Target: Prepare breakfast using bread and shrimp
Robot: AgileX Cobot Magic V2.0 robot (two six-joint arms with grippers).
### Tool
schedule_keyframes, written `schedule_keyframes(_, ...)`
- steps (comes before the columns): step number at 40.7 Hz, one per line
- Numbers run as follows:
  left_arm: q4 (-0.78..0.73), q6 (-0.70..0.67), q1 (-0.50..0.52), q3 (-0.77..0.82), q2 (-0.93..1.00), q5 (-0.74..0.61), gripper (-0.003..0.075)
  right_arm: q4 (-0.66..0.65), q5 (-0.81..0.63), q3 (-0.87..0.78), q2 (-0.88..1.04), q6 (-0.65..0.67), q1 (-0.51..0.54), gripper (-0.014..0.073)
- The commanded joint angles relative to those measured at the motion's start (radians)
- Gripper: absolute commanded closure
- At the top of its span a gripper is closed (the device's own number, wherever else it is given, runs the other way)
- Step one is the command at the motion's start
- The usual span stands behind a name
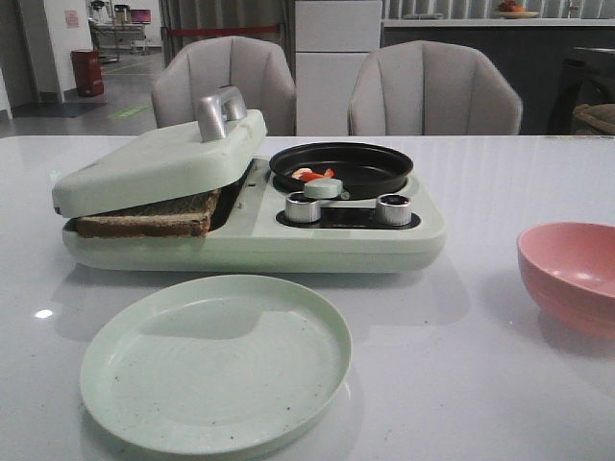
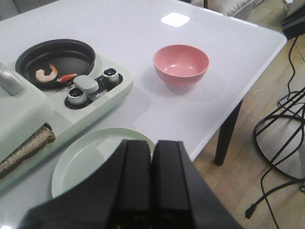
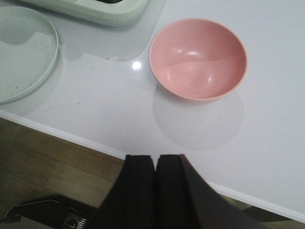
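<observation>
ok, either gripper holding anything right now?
Nothing is held. The left gripper and right gripper are both shut with fingers together and empty; the bread sits in the press.

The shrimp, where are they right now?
The shrimp lie in the round black pan on the right half of the breakfast maker, just behind its two silver knobs, in the front view.

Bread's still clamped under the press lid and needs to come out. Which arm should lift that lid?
Left, probably. The lid with its handle sits on the appliance's left half, and the left claw views that appliance. The right claw hangs past the table edge by the pink bowl. Both claws are shut.
</observation>
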State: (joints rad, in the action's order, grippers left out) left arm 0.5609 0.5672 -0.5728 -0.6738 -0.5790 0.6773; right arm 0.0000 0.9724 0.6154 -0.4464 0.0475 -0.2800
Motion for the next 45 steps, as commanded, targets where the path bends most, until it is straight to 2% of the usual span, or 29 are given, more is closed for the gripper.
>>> schedule_keyframes(1, 0.026, 0.003, -0.005, -0.030, -0.001, -0.069, 0.0620, -0.014, -0.075, 0.025, -0.003, -0.003, -0.001, 0.0557)
schedule_keyframes(9, -0.006, -0.031, -0.003, -0.030, -0.001, -0.077, 0.0620, -0.014, -0.106, 0.013, -0.003, -0.003, -0.001, 0.0559)
schedule_keyframes(14, -0.199, -0.287, 0.025, -0.030, -0.001, -0.112, 0.0617, -0.007, -0.103, 0.010, -0.004, -0.003, -0.001, 0.0559)
schedule_keyframes(17, -0.320, -0.383, 0.048, -0.030, -0.001, -0.098, 0.0619, -0.007, -0.103, 0.010, -0.004, -0.003, -0.001, 0.0559)
schedule_keyframes(22, -0.359, -0.394, 0.071, -0.030, -0.001, -0.051, 0.0619, -0.007, -0.103, 0.010, -0.004, -0.003, -0.001, 0.0559)
schedule_keyframes(38, -0.362, -0.394, 0.071, -0.030, -0.001, -0.049, 0.0619, -0.007, -0.103, 0.010, -0.004, -0.003, -0.001, 0.0559)
schedule_keyframes(41, -0.458, -0.392, 0.080, -0.010, 0.025, -0.088, 0.0619, -0.007, -0.103, 0.010, -0.004, -0.003, -0.001, 0.0559)
schedule_keyframes(45, -0.523, -0.392, 0.170, 0.092, 0.104, -0.239, 0.0619, -0.007, -0.103, 0.010, -0.006, -0.003, -0.001, 0.0559)
